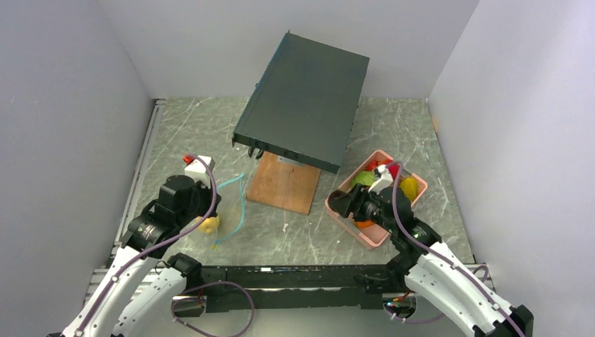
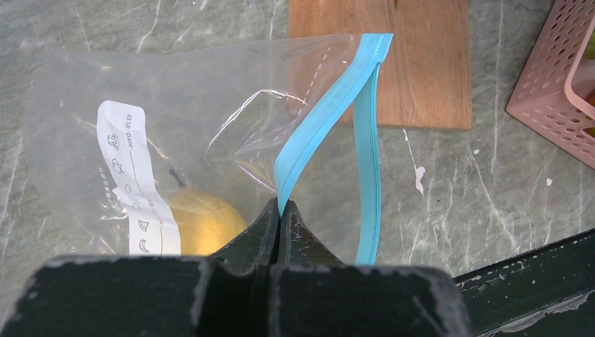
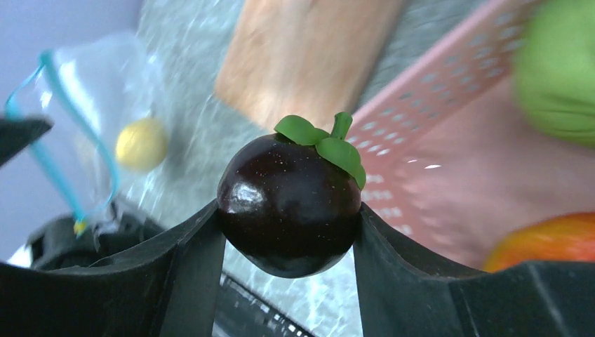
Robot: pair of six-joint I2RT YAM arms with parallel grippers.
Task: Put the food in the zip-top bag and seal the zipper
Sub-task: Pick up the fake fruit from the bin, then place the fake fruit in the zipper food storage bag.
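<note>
Both pinch: left hand (image 2: 281, 208) the zipper (image 2: 328, 107), right hand (image 3: 289, 226) a purple fruit (image 3: 281, 188); print on the white label (image 2: 130, 184) is illegible.

Lab booth: white walls (image 1: 63, 105), marbled table (image 1: 203, 126).

Pink tray (image 2: 551, 91), wd board (image 1: 284, 184), blk panel (image 1: 305, 98)

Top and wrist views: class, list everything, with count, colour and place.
bag: 1, clear, left side
zipper: 1, teal, bag's open mouth
yellow fruit: 1, yellow, inside bag
purple fruit: 1, dark purple, in right gripper
tray: 1, pink, right side
tray food: at least 4, green, red, yellow, orange, in tray
board: 1, brown, centre
case: 1, dark grey, tilted, at board's far end
table: 1, grey marble, under everything
left gripper: 1, black, shut on zipper
right gripper: 1, black, shut on purple fruit, over tray
</note>
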